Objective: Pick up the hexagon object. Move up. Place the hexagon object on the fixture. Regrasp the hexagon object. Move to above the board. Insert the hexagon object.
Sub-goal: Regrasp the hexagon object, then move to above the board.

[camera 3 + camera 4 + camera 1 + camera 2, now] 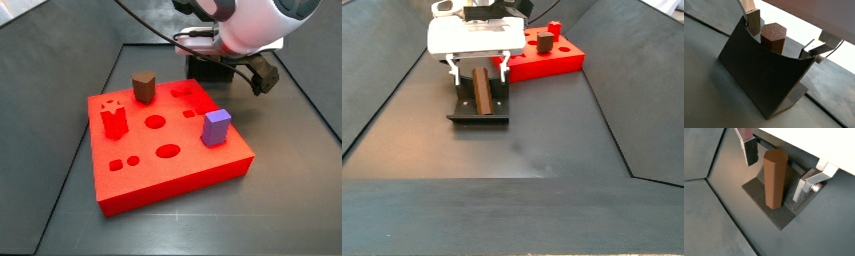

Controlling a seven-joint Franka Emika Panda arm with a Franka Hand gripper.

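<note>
End effector (214,53) hides fixture (211,68), hexagon object.

— Where does the gripper (781,172) hang?

— Low over the floor, wrist tilted well off straight down; a side view shows the white wrist housing (476,38) above it.

— And the fingers (753,22)?

— Spread apart in both wrist views, silver plates either side of a gap, touching nothing.

The hexagon object (774,179) looks like matt brown wood or plastic, its end face (773,31) speckled and rough. The fixture (761,75) is dull dark material. The gripper (781,165) above it has silvery metal fingers (804,187). The board (163,145) looks like smooth red plastic.
</note>
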